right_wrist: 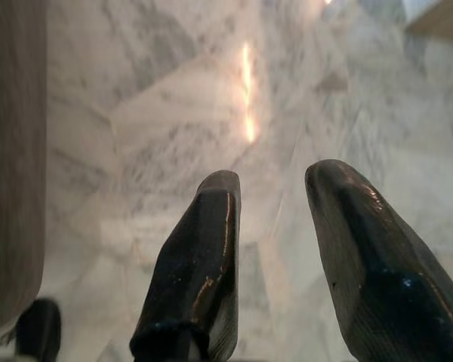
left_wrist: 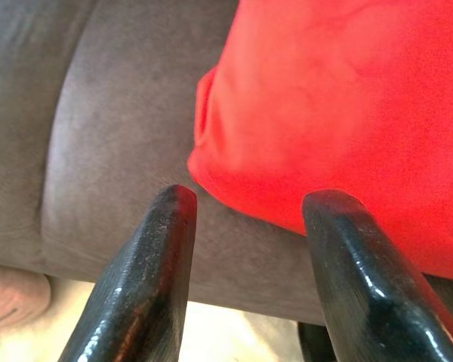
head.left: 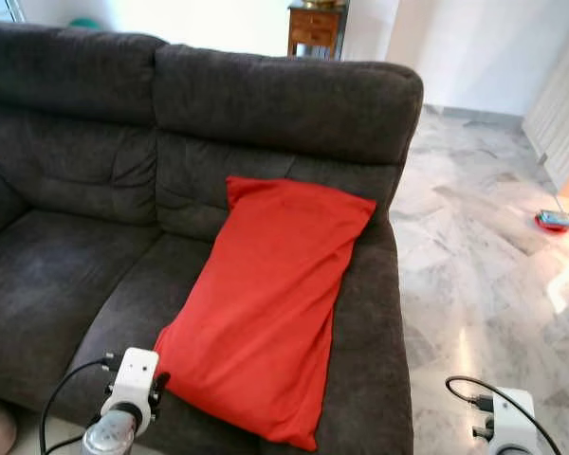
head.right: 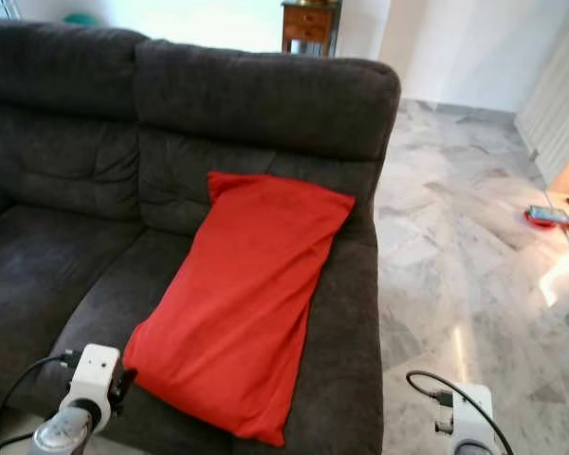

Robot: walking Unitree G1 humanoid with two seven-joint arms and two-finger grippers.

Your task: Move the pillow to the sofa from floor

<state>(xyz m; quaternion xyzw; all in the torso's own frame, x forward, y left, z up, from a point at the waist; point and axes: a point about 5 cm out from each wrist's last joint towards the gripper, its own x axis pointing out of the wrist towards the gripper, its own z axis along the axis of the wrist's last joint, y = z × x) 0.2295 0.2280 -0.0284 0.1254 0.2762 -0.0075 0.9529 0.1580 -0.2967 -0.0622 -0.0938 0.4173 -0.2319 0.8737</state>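
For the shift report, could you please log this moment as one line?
red pillow: lying on dark grey sofa, leaning on backrest | left end effector: open, at pillow's lower corner | right end effector: open, over marble floor

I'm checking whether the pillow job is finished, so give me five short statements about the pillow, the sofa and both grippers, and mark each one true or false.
1. The red pillow lies on the sofa seat, its top end leaning on the backrest. True.
2. The pillow is on the marble floor. False: it rests on the sofa, on the seat nearest the floor side.
3. The left gripper grips the pillow's corner. False: its fingers are spread open just short of the corner, with nothing between them.
4. The right gripper is open over bare marble floor. True.
5. A second pillow lies on the sofa's other seat. False: that seat holds no pillow.
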